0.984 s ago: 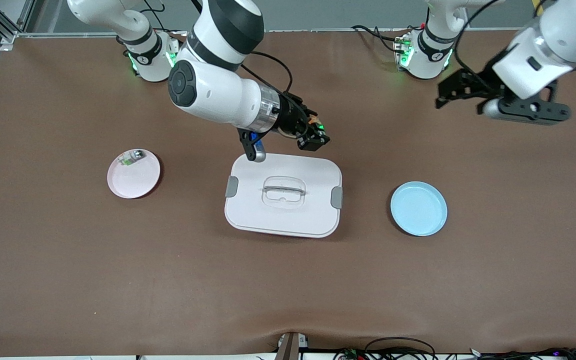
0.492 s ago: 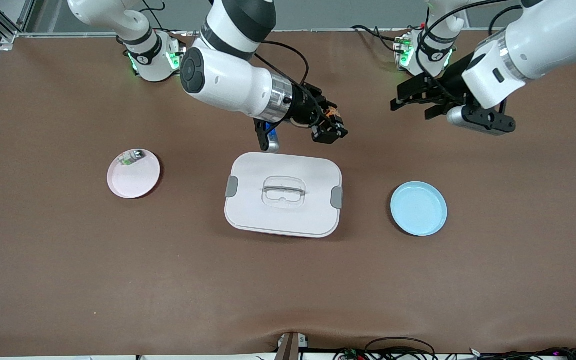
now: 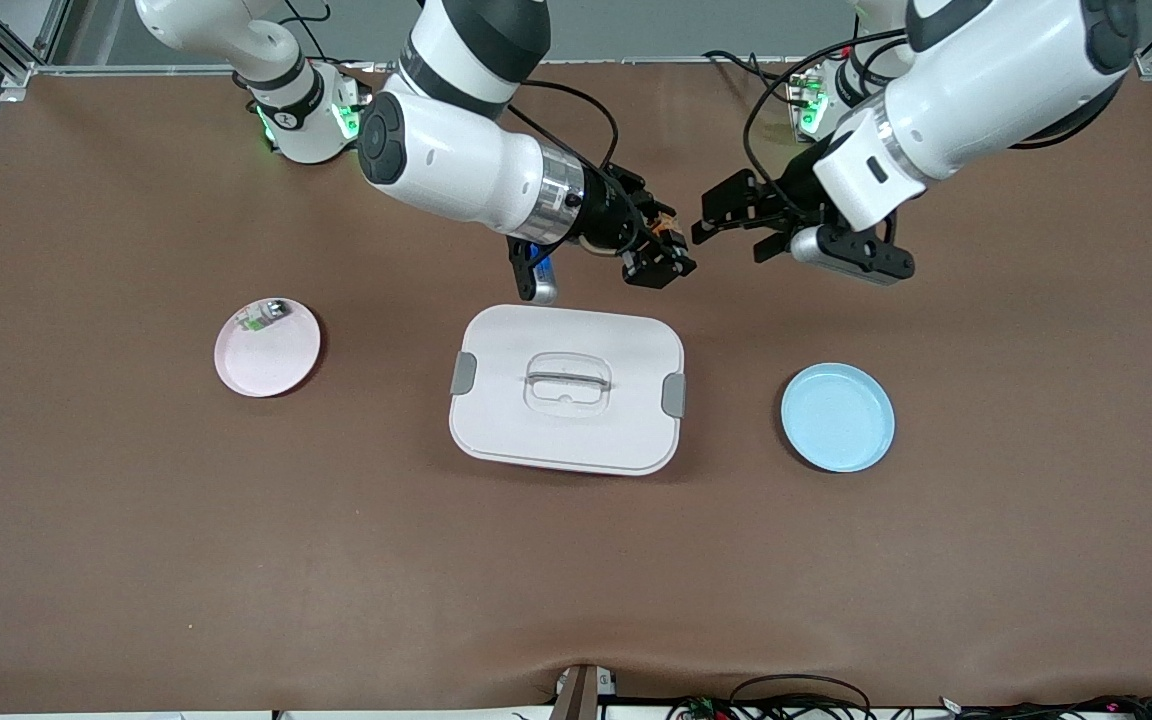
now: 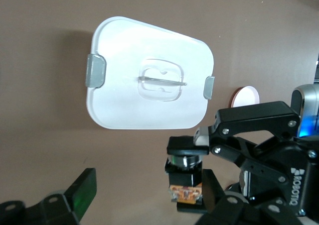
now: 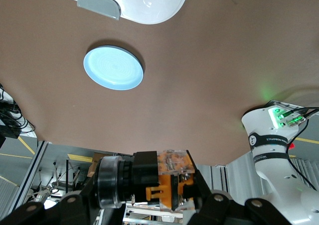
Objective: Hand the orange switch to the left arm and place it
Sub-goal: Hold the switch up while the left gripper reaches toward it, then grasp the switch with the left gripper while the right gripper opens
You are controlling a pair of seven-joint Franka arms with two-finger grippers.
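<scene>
My right gripper is shut on the orange switch and holds it in the air just off the edge of the white box that faces the arm bases. In the right wrist view the switch sits crosswise between my right gripper's jaws, black barrel and orange block showing. My left gripper is open and hangs close beside the switch, toward the left arm's end. In the left wrist view my left gripper is open, and the held switch hangs close to one of its fingers.
A pink plate holding a small green-and-white component lies toward the right arm's end. A blue plate lies toward the left arm's end and shows in the right wrist view. The box fills the upper half of the left wrist view.
My left arm has swung in from the left arm's end of the table until its open gripper is beside the switch. My right gripper first moved off the box edge, then held still.
</scene>
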